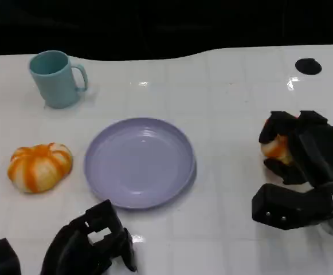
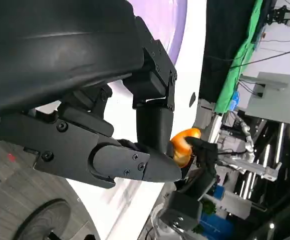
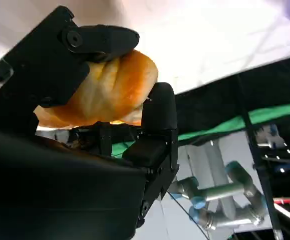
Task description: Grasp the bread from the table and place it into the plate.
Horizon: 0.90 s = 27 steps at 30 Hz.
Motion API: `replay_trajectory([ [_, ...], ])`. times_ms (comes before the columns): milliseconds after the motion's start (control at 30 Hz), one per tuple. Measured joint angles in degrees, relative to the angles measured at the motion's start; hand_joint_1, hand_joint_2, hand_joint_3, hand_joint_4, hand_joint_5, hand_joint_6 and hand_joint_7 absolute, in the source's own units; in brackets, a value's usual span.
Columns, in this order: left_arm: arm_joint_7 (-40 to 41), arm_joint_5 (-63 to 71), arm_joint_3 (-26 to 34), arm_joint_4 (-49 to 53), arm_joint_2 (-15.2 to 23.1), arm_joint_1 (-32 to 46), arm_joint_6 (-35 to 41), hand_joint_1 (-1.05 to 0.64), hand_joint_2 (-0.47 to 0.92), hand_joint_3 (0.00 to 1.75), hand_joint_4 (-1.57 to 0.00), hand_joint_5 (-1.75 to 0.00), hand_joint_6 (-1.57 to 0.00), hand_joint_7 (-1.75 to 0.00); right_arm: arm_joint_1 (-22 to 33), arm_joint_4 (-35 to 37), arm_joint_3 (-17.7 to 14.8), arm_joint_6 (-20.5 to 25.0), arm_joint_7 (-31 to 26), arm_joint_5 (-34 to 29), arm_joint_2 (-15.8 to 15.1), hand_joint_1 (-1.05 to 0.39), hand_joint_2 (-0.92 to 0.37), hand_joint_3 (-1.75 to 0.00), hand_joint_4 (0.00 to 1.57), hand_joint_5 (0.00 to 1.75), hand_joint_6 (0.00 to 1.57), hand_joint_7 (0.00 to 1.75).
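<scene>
A: Head view entry: the bread (image 1: 274, 146), an orange-and-white bun, sits in the right hand (image 1: 304, 150), off to the right of the plate (image 1: 138, 161); whether it still rests on the table cannot be told.

B: Grip confirmed from the right wrist view: black fingers (image 3: 157, 112) wrap both sides of the bun (image 3: 105, 90). Plate status?

A: Lavender plate holds nothing, centred on the white table (image 1: 223, 91).

B: Left hand?

A: Left hand (image 1: 91, 243) at the near edge, below the plate, fingers curled in, nothing in them.

B: Other items?

A: A second orange-striped bun (image 1: 40, 166) lies left of the plate, apart from it. Teal mug (image 1: 56, 78) stands upright behind that bun.
</scene>
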Motion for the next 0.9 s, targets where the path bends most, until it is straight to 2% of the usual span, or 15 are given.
replay_trajectory([
  [133,0.0,0.0,0.0,0.0,0.0,0.0,0.0,-0.66,0.92,0.19,-0.81,-1.75,-0.70,-1.59,0.6,-2.7,-1.4,-2.4,1.5,1.9,0.4,-0.05,-0.36,-1.28,0.99,1.75,0.75,1.75],
  [333,0.0,0.0,0.0,0.1,0.0,0.0,0.0,-0.65,0.92,0.20,-0.81,-1.75,-0.70,-1.58,1.6,-7.4,-1.6,-5.7,5.0,2.7,1.0,-0.03,-0.29,-1.43,1.00,1.75,0.80,1.70],
  [467,0.0,0.0,0.0,0.1,0.0,0.0,0.0,-0.65,0.92,0.20,-0.81,-1.75,-0.70,-1.58,2.8,-11.3,-1.7,-6.1,7.7,3.5,2.1,0.00,-0.22,-1.55,1.04,1.75,0.83,1.70],
  [533,0.0,0.0,0.0,0.1,0.0,0.0,0.0,-0.65,0.92,0.20,-0.80,-1.75,-0.69,-1.58,3.0,-12.6,-1.7,-6.8,8.5,3.6,2.9,-0.03,-0.19,-1.61,1.06,1.75,0.83,1.73],
  [900,0.0,-0.1,0.0,-0.4,0.1,1.0,0.1,-0.64,0.92,0.22,-0.80,-1.75,-0.70,-1.57,3.3,-19.1,-1.7,-7.2,14.9,4.5,8.3,-0.10,-0.14,-1.68,1.09,1.75,0.86,1.71],
])
